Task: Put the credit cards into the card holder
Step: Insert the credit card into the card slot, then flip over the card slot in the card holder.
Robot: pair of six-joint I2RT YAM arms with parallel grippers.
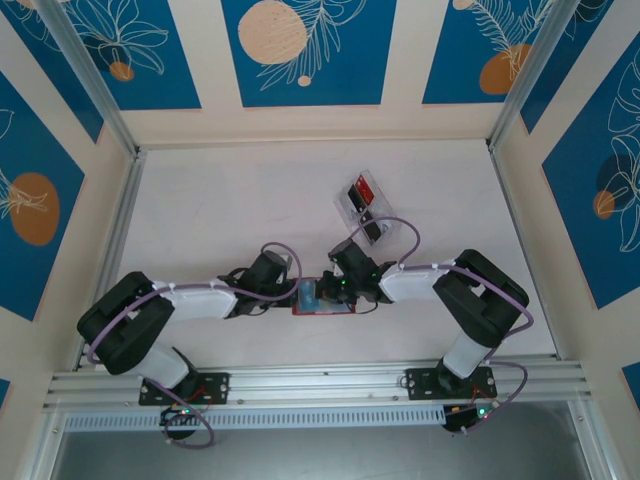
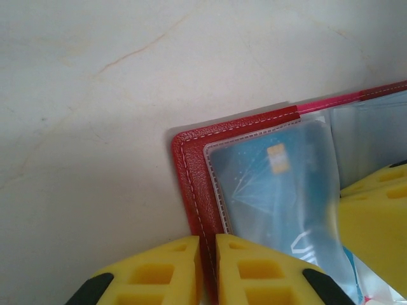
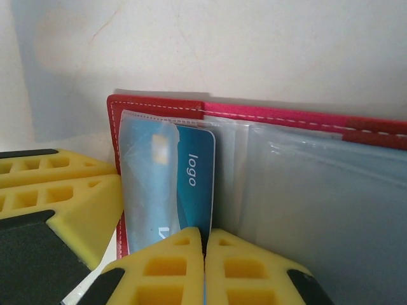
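left fingers (image 2: 159,273): yellow pads of the left gripper (image 2: 208,248) are nearly together, pinching the stitched red edge of the wallet (image 2: 191,184) close to its corner.
right fingers (image 3: 172,267): pads of the right gripper (image 3: 204,240) are all but touching, with a thin edge of the teal card (image 3: 196,181) nipped between them.
wallet: lies open and flat on the pale table (image 2: 95,95). from above it sits near the front of the table, between the two grippers, which meet over it from either side.
teal card: rests at the end pocket of the wallet, partly under a cloudy clear sleeve (image 3: 143,165). the strip with the word "logo" is bare, and a gold chip shows through the plastic.
wallet inside: pale grey, shiny pockets (image 3: 318,210) run along under the red stitched border.
neighbours: each wrist view catches the other gripper's yellow pad just beside the card, close to the wallet's end.
other cards: a red card (image 1: 365,188) and a black card (image 1: 372,229) lie in a clear tray (image 1: 347,207) farther back on the table, behind the right gripper and apart from the wallet.
arms: both reach inward from the front corners, elbows out, with purple cables looped along them.
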